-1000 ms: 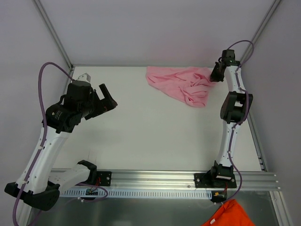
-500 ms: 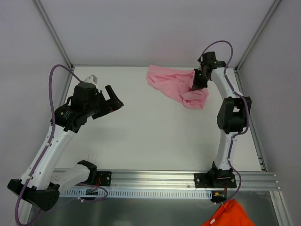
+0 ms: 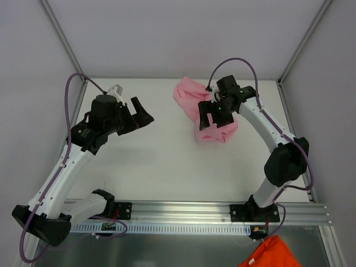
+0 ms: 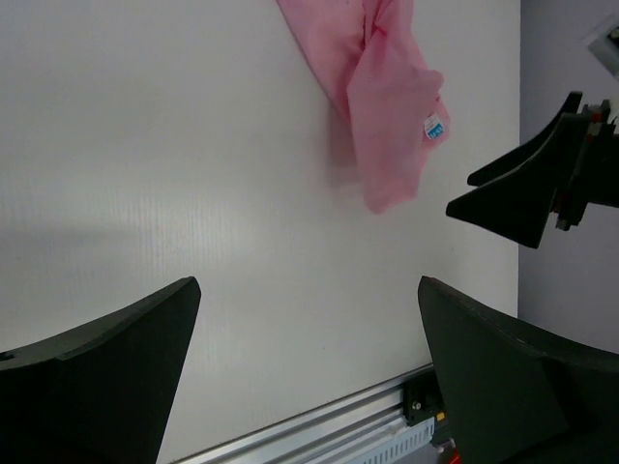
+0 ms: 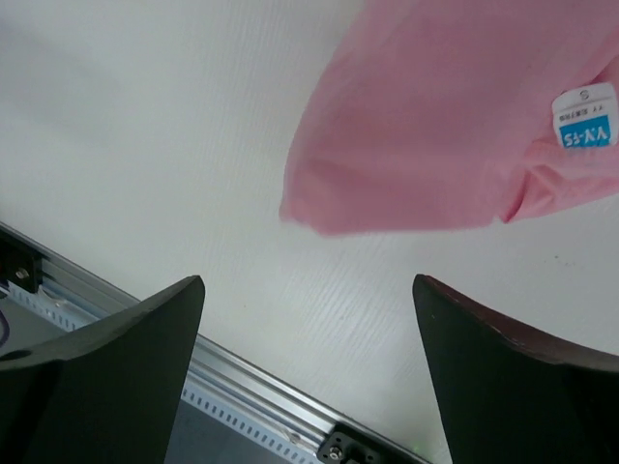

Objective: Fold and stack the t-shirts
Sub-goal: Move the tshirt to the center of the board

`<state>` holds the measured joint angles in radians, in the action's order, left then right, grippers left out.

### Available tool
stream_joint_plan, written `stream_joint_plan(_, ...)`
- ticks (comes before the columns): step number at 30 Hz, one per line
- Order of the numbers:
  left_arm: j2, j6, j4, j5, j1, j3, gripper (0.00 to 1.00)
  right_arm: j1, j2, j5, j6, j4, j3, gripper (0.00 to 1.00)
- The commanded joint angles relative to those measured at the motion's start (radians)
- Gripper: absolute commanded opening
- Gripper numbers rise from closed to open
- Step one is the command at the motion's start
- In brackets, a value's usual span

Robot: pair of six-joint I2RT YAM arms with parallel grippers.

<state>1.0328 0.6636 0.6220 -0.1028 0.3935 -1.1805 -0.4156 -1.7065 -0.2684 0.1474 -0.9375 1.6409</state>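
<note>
White table (image 3: 167,167), grey walls, aluminium rail (image 3: 189,208) along the near edge.

Right gripper (image 5: 308,285): jaws spread wide, with nothing between them in the wrist view. It hangs over the near part of the pink t-shirt (image 3: 186,95), and no fabric is pinched. Past the fingertips the cloth's near edge looks blurred. A white-and-blue label (image 5: 583,121) shows on the fabric.

Left gripper (image 4: 308,290): jaws spread as wide as they go and empty. It is held above bare table on the left half, well apart from the shirt and pointed towards it.

T-shirt: one bunched, elongated heap on the far right part of the table, running from near the back edge towards the middle. The layers overlap unevenly. Sleeves, collar and hem cannot be made out. It does not lie flat, and there is no clean crease anywhere.

Orange cloth (image 3: 270,253): lies off the table, on the near side of the rail at the right. Cannot tell whether it is another shirt.

Status (judgement): close to the start.
- No fold is made and no stack exists.
- Neither arm holds the garment.
- Left to do: take two corners or the shoulders, draw the shirt out flat, fold it, then set it down as the base of a stack.
- Only one shirt lies on the table, so nothing to stack it with is in reach yet.
- The thin fabric will likely cling to itself and need more than one pull to open.
</note>
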Motion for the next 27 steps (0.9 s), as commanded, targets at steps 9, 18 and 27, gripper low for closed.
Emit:
stream_joint_plan(9,0.016,-0.033,-0.050,-0.040,0.013,-0.027,0.99,-0.025,0.137,0.034,-0.025,0.028,-0.118,0.90)
stream_joint_plan(18,0.004,-0.033,-0.041,-0.026,0.016,-0.019,0.99,-0.011,0.087,0.107,-0.034,0.101,-0.242,0.82)
stream_joint_plan(27,0.003,-0.038,0.001,-0.008,0.018,-0.044,0.99,0.037,-0.165,0.150,-0.012,0.135,-0.040,0.78)
